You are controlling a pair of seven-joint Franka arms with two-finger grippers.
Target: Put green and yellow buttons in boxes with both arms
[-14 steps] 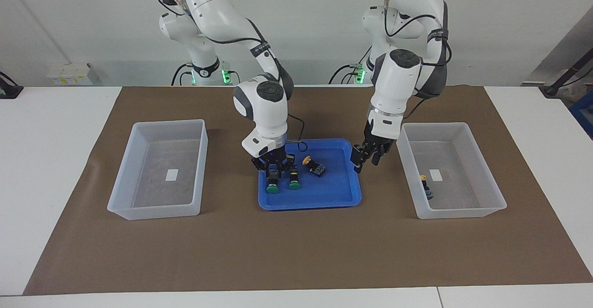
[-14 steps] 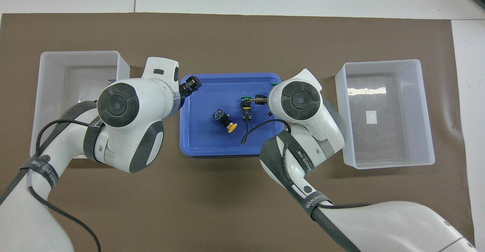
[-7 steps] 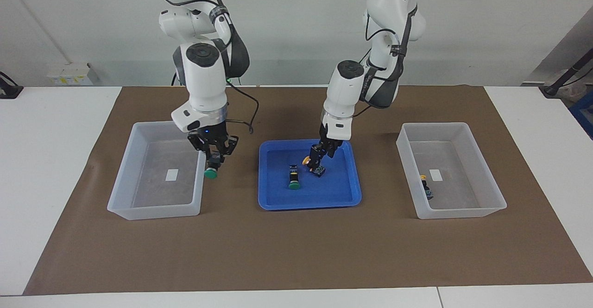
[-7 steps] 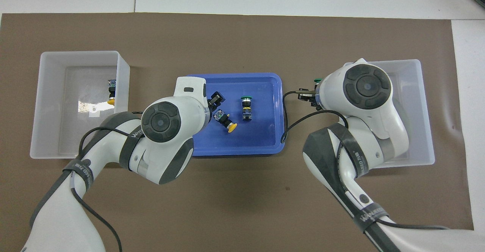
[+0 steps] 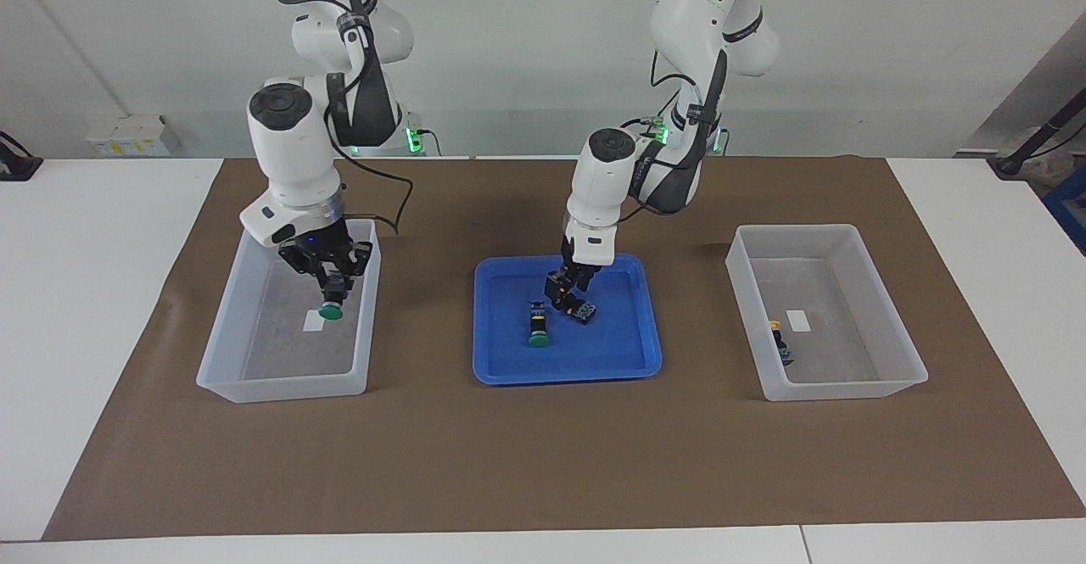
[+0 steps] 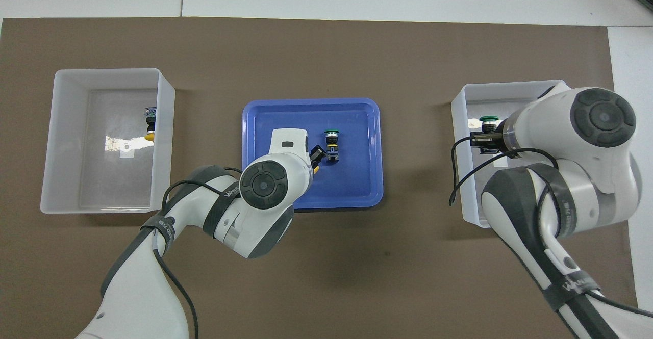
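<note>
Worktop (image 5: 102,293): white, covered by a brown mat (image 5: 543,445)

Blue tray (image 5: 628,360): set at the mat's centre, between the two bins. One green button (image 5: 538,326) is laid in it, cap pointing away from the robots. One yellow button (image 5: 579,308) is laid just beside it, toward the left arm's end, largely hidden under the left gripper

Bin at the right arm's end (image 5: 254,377): translucent, white label on its floor

Bin at the left arm's end (image 5: 882,377): a second yellow button (image 5: 779,342) is laid on its floor, beside the label

Right gripper (image 5: 333,291): held over its bin, clenched on a green-capped button (image 5: 331,310), cap pointing away from the robots, raised clear of the floor

Left gripper (image 5: 562,289): lowered into the tray at the yellow button; its fingers are parted
</note>
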